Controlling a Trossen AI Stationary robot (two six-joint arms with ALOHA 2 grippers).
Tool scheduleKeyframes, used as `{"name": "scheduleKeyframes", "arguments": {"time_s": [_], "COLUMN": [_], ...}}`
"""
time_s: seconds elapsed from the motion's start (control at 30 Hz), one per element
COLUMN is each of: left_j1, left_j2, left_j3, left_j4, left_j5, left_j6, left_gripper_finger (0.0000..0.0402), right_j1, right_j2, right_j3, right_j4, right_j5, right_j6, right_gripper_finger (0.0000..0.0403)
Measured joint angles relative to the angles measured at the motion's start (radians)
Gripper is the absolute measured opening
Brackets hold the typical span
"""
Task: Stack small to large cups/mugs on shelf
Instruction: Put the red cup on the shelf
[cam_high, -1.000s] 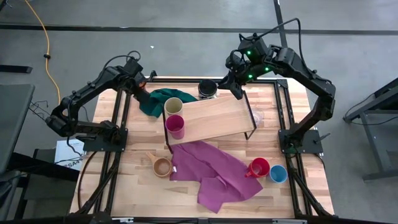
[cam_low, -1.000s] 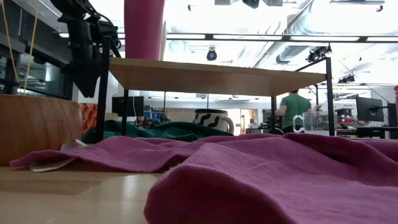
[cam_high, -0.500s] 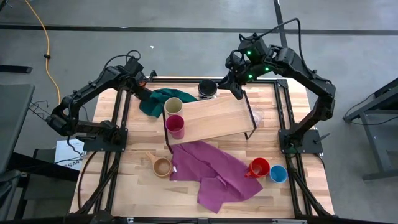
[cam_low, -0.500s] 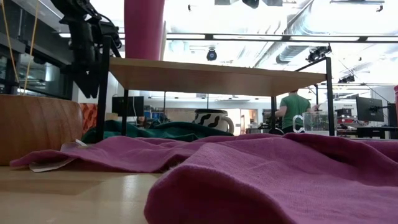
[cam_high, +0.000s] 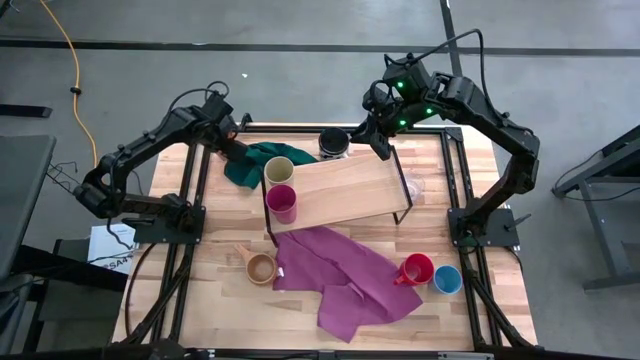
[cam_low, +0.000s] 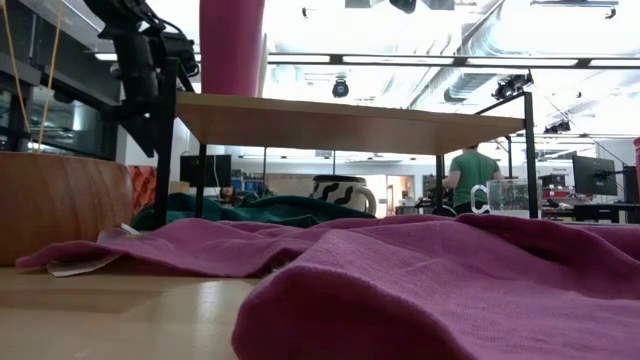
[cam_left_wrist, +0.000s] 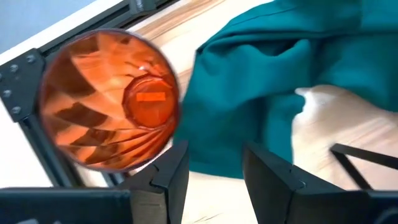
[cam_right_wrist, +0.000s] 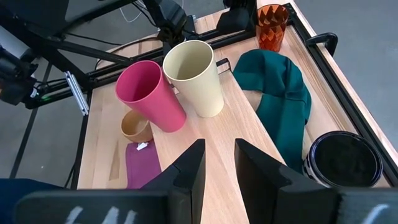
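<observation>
The light-wood shelf (cam_high: 345, 185) stands at the table's far middle. A cream cup (cam_high: 279, 170) and a magenta cup (cam_high: 282, 203) stand on its left end. The translucent red cup (cam_left_wrist: 109, 102) stands at the table's far left corner, also in the right wrist view (cam_right_wrist: 272, 23). My left gripper (cam_left_wrist: 214, 155) is open just beside it, above the green cloth (cam_high: 255, 160); the cup is outside the fingers. My right gripper (cam_right_wrist: 219, 165) is open and empty over the shelf's far right corner (cam_high: 385, 150). The striped mug (cam_high: 333, 143) stands on the table behind the shelf.
A clear glass (cam_high: 413, 187) stands right of the shelf. A tan wooden cup (cam_high: 260, 266), a red mug (cam_high: 415, 269) and a blue cup (cam_high: 447, 279) stand near the front. A purple cloth (cam_high: 345, 275) lies spread between them.
My left gripper has shifted a little by the table's far left corner. The cups and cloths have stayed where they were.
</observation>
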Motion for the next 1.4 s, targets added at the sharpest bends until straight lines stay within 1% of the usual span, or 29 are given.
{"name": "scheduleKeyframes", "arguments": {"time_s": [0.17, 0.4, 0.57, 0.9, 1.4], "left_j1": [-0.024, -0.023, -0.023, -0.023, -0.023], "left_j2": [0.0, 0.0, 0.0, 0.0, 0.0], "left_j3": [0.0, 0.0, 0.0, 0.0, 0.0], "left_j4": [0.037, 0.04, 0.047, 0.063, 0.057], "left_j5": [0.001, -0.002, -0.026, -0.042, 0.003], "left_j6": [-0.011, -0.019, -0.021, -0.064, -0.059], "left_gripper_finger": [0.0131, 0.0131, 0.0131, 0.0131, 0.0131], "right_j1": [0.0, 0.0, 0.0, 0.0, 0.0], "right_j2": [0.0, 0.0, 0.0, 0.0, 0.0], "right_j3": [0.0, 0.0, 0.0, 0.0, 0.0], "right_j4": [0.0, 0.0, -0.001, -0.004, -0.008], "right_j5": [0.0, 0.0, 0.0, 0.0, 0.0], "right_j6": [-0.011, -0.018, -0.018, -0.017, -0.017], "right_gripper_finger": [0.0078, 0.0078, 0.0078, 0.0078, 0.0078]}}
